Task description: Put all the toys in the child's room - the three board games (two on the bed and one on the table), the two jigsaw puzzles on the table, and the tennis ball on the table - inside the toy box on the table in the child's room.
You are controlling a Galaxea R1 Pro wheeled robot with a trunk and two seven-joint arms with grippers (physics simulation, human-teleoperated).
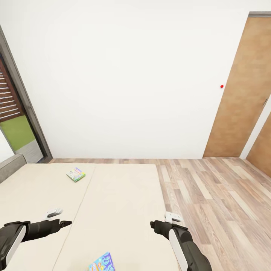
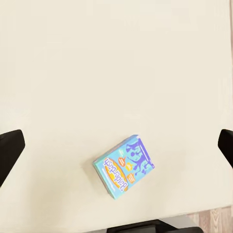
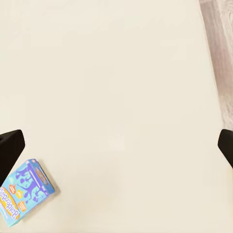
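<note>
Beige bed (image 1: 120, 195), both board games lying loose on it, blue one (image 2: 124, 167) nearest, green-bordered one (image 1: 76, 174) farther up; left gripper (image 2: 116, 145) and right gripper (image 3: 116, 145) spread, carrying nothing, boxing-up apparently unstarted.

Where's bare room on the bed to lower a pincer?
Most of the wide beige mattress is bare: the whole stretch between the green-bordered game box and the blue game box, plus the floor-side half. Nowhere crowded.
</note>
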